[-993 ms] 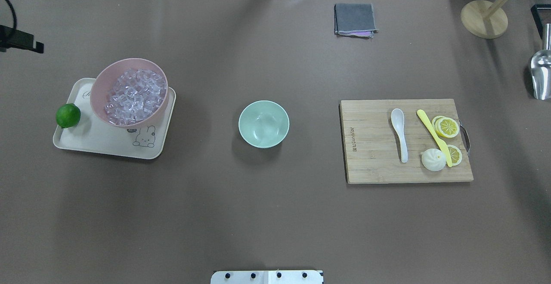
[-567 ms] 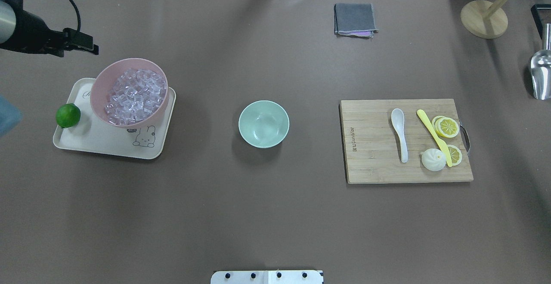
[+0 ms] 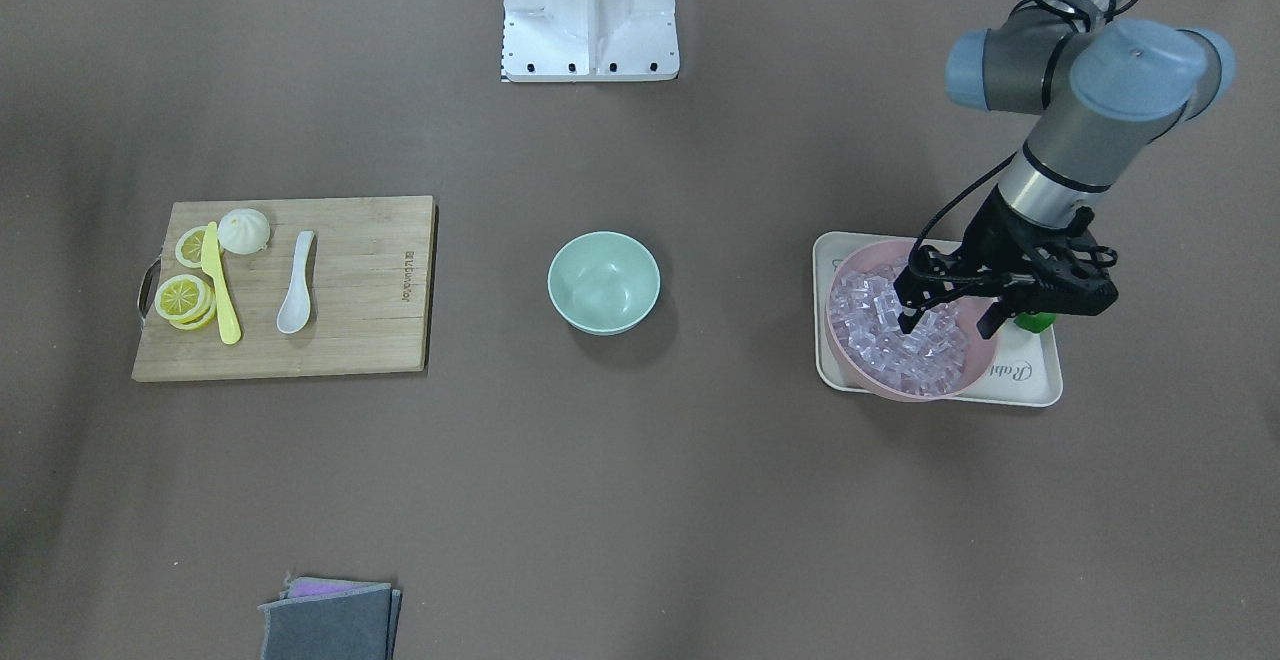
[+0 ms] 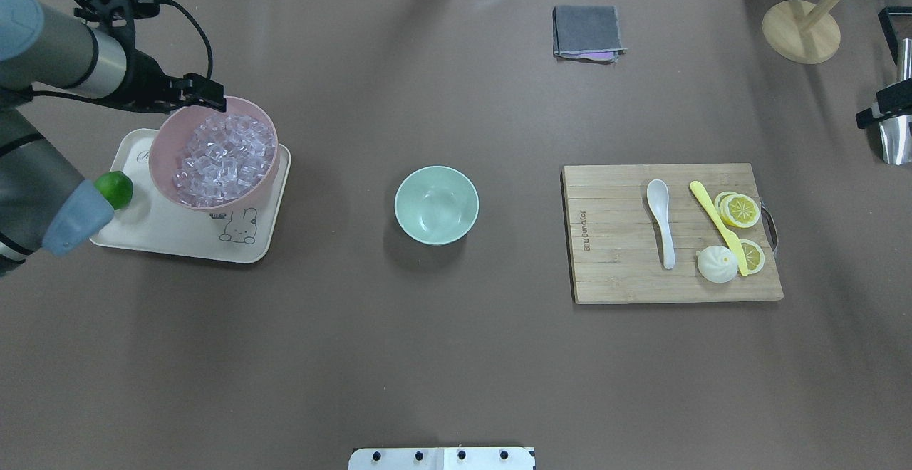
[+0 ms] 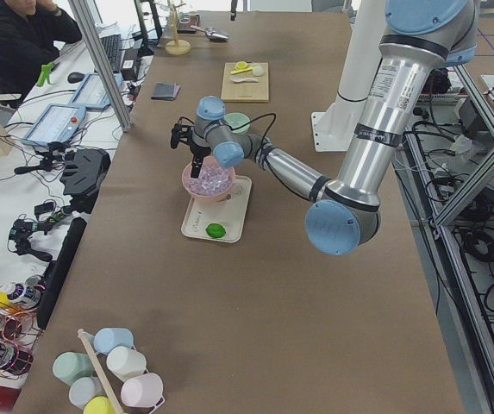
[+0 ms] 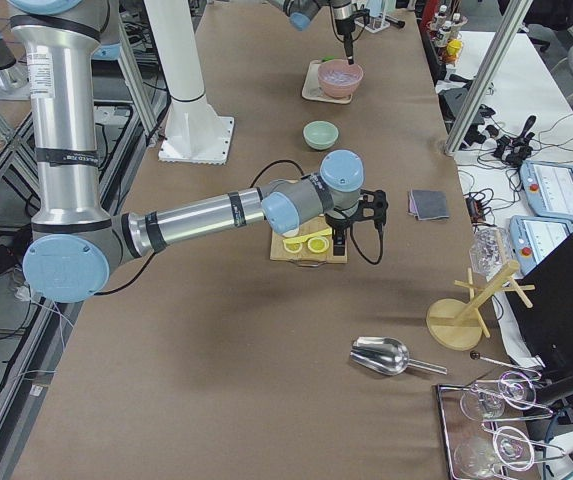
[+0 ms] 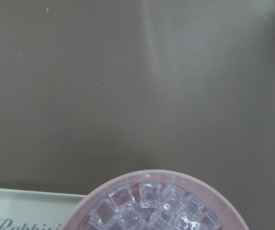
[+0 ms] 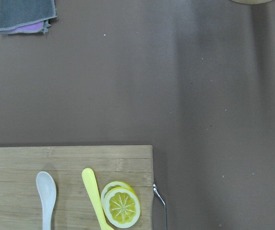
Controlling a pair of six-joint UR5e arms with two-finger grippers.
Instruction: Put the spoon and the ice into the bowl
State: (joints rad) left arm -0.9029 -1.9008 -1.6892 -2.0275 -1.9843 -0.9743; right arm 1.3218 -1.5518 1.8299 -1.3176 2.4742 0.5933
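Table (image 4: 456, 356), brown cover, two arms at work
- Left pincer (image 3: 945, 325): jaws spread wide, nothing between them, hanging above the ice (image 3: 895, 340) at the far rim of the pink bowl (image 4: 159, 164)
- Right pincer (image 4: 887, 108): at the table's right edge, close to the cutting board (image 4: 613, 242); width of jaws cannot be told
- Ice: clear cubes heaped in the pink bowl, which stands on the cream tray (image 4: 178, 238)
- Lime (image 4: 117, 186): on the tray, beside the pink bowl
- Bowl (image 4: 436, 205): mint green, mid-table, holding nothing
- Spoon (image 4: 662, 221): white, flat on the cutting board, just beside the yellow knife (image 4: 716, 224)
- Lemon slices (image 4: 741, 210) and bun (image 4: 716, 265): on the same board
- Grey cloth (image 4: 587, 30): folded, far side
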